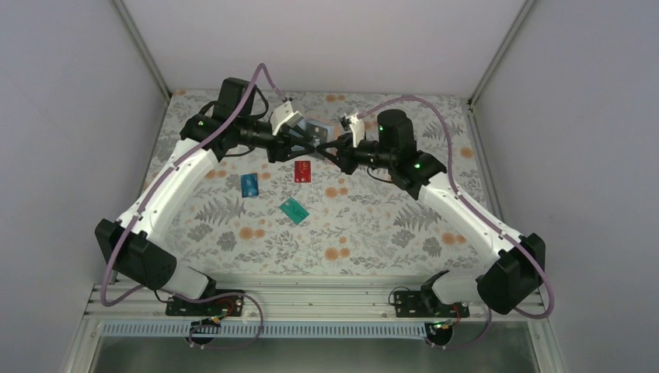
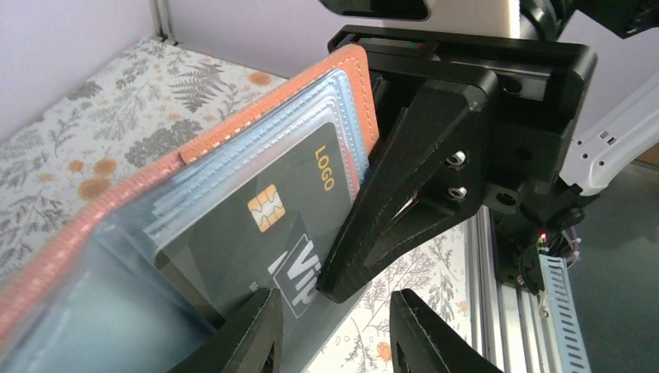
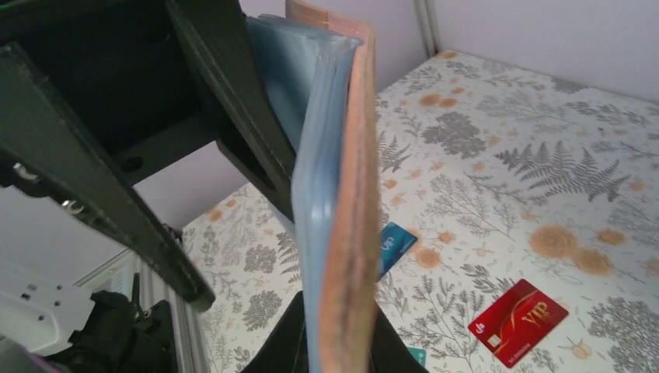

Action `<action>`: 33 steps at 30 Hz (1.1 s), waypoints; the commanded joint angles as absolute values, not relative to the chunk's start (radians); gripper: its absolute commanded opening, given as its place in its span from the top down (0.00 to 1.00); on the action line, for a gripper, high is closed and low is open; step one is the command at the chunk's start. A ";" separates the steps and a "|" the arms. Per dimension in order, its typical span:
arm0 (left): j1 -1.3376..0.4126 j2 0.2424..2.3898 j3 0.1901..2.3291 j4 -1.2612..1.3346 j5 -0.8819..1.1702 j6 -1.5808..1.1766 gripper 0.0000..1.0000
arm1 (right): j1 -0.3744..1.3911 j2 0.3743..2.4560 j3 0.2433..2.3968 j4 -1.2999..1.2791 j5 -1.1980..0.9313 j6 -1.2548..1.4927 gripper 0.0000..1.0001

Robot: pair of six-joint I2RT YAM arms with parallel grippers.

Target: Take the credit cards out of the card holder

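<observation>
The right gripper [image 3: 338, 346] clamps the card holder's [image 2: 272, 109] edge above the table [image 1: 373, 225], while the left gripper [image 2: 334, 334], fingers apart, straddles the black card's [image 2: 256, 225] edge.

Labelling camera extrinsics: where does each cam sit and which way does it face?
Top external: above, behind the bases, looking down at the table; left arm, right arm show.
Left wrist: faces the card holder and black card; own fingers at bottom.
Right wrist: looks along the card holder's edge; right gripper clamps it.
Shared: top and right wrist both see the red card.
</observation>
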State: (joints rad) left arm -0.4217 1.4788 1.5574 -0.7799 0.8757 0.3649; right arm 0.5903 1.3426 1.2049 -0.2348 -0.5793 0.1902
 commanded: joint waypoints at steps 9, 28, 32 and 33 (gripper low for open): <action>-0.378 1.419 1.515 -0.769 0.906 0.381 0.65 | 0.600 1.259 1.141 -0.081 -0.822 0.100 0.96; -0.389 1.409 1.533 -0.885 1.142 0.536 0.98 | 0.560 1.200 1.075 -0.074 -0.830 0.059 0.68; -0.378 1.401 1.524 -0.895 1.140 0.553 0.98 | 0.533 1.177 1.053 -0.082 -0.853 0.051 0.67; -0.376 1.401 1.523 -0.897 1.142 0.555 0.98 | 0.530 1.172 1.052 -0.085 -0.856 0.048 0.68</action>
State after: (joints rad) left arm -0.3866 1.4178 1.5284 -0.8818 1.0801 0.5106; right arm 0.5529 1.2034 1.0668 -0.1230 -0.8253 0.0727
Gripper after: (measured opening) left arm 0.025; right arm 0.329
